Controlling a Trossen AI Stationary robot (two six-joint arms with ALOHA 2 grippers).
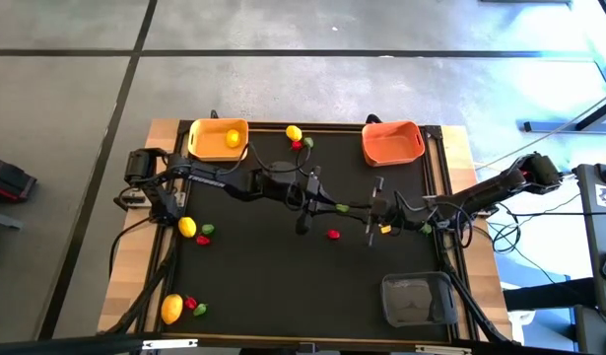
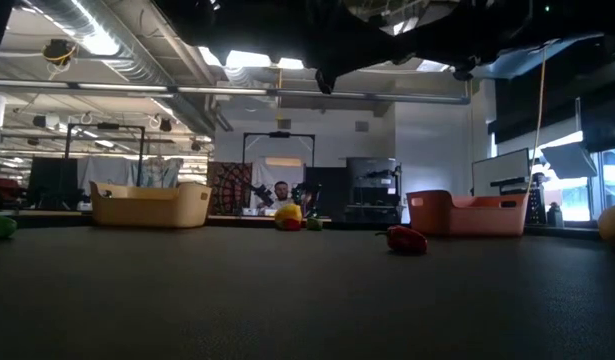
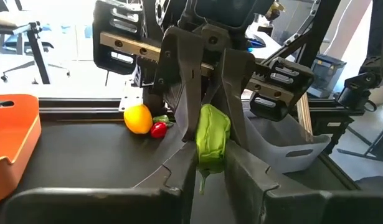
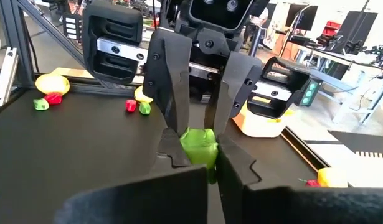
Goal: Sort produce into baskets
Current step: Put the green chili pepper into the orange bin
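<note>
Grey concrete floor (image 1: 283, 89) crossed by dark seams. Open workshop ceiling, exposed ducts (image 2: 107, 45), bright strip lights (image 2: 97, 42). A person (image 2: 281, 192) sits among desks at the back.

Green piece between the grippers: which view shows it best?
Left wrist view: the green piece shows close, mostly unhidden. The right wrist view hides its lower part; the high view gives a speck; the low view nothing.
</note>
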